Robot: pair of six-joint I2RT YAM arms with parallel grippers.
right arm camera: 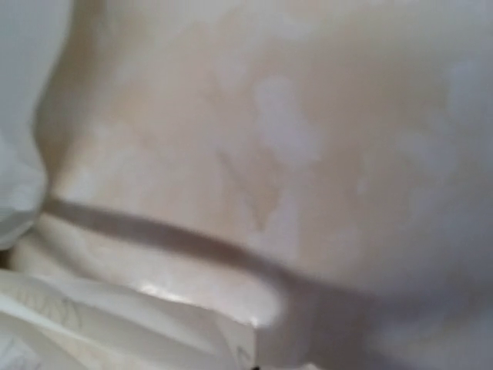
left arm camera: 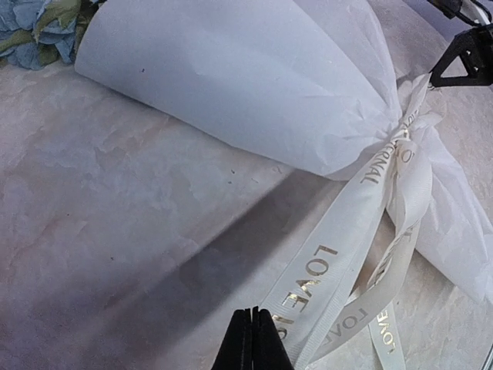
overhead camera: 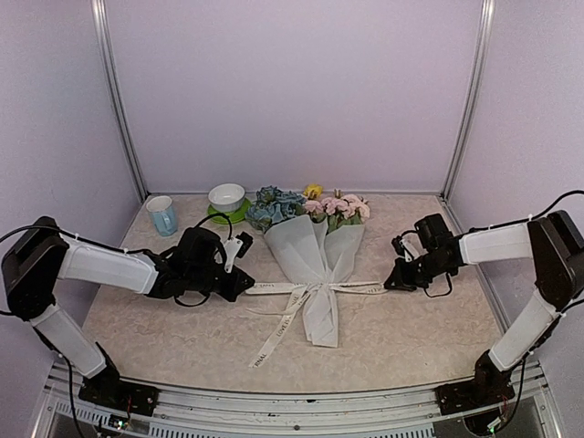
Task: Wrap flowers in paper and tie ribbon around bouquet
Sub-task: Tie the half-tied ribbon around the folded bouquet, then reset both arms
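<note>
The bouquet [overhead camera: 315, 246] lies mid-table, blooms at twelve o'clock, stems at six; its ribbon [overhead camera: 276, 288] crosses nine-to-three. The left gripper [overhead camera: 245, 285] and right gripper [overhead camera: 392, 285], jaws together, meet opposite ribbon ends, equally near; whether they pinch it I can't tell.

my left gripper [left arm camera: 252, 312] sits bottom centre, jaws pressed together, nothing visible between them. the ribbon [left arm camera: 320, 266], cream with "love" lettering, passes just right of my tips; cannot tell if it touches. it climbs to a knot cinching the white paper [left arm camera: 231, 69] cone. blue flowers [left arm camera: 31, 31] at the cone's mouth, top left. the pale marbled table [left arm camera: 100, 216] lies beneath, with a shadow across it.
</note>
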